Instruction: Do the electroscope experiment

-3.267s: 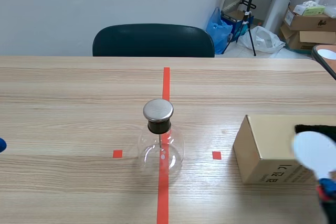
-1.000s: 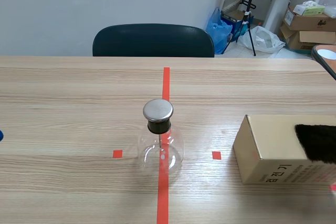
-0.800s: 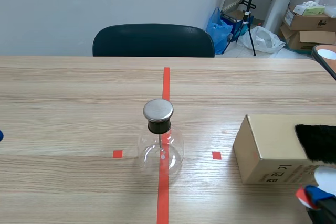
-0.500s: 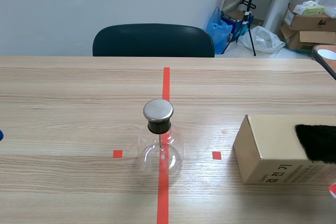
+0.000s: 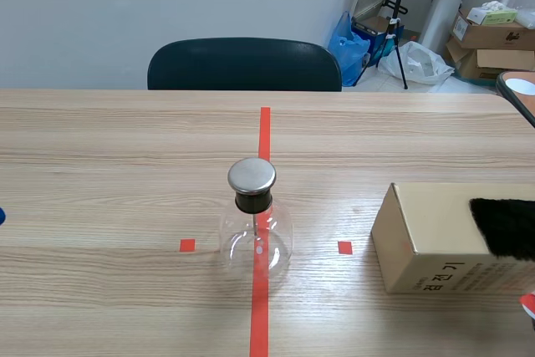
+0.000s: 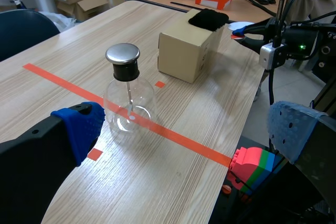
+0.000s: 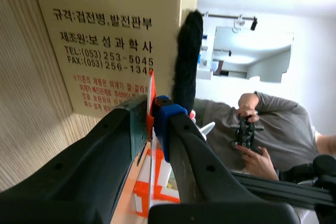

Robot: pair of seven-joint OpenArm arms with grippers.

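Left gripper (image 6: pixel 189 129): fingers spread wide, blue pads (image 6: pixel 84 124) well apart, pointing forward and down. In the scene view only a sliver of one of my left pads (image 5: pixel 2 216) shows at the edge.

Right gripper (image 7: pixel 152 111): fingers pressed together on a thin paddle (image 7: pixel 151 85), one blue pad flat against it.

Right arm (image 6: pixel 294 43): seen from my left wrist, held low and roughly level.
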